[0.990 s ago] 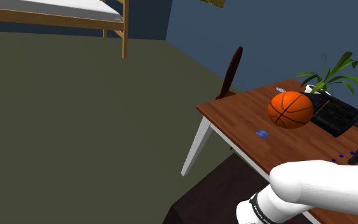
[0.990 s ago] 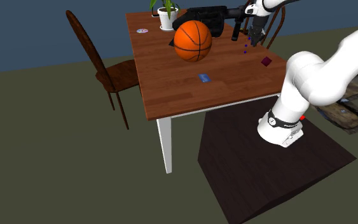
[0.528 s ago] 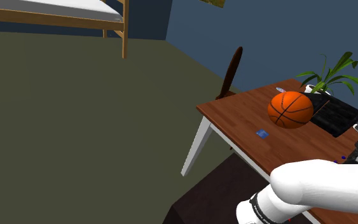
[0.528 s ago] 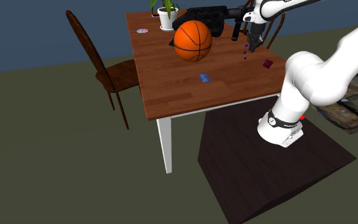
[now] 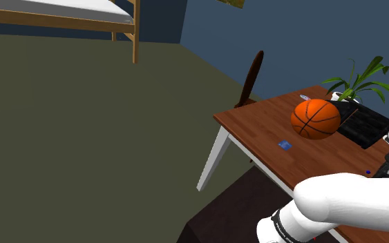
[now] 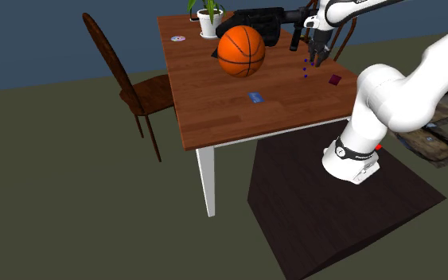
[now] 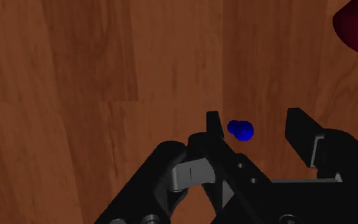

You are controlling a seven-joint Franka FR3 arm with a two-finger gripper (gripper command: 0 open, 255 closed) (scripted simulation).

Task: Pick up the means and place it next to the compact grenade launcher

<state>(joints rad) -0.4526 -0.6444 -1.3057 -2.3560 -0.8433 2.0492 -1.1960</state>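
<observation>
Tool (image 7: 257,127) hangs low over the wooden surface (image 6: 214,103), near its far right corner in the second exterior view, its fingers (image 7: 212,124) standing apart and clasping nothing. The black launcher (image 6: 255,19) lies along the far edge beside the tool, with an orange basketball (image 6: 240,50) in front of it. A dark red piece (image 6: 334,78) sits nearby. The small blue blob (image 7: 240,130) shows between the fingers, just beside one and apart from the other.
</observation>
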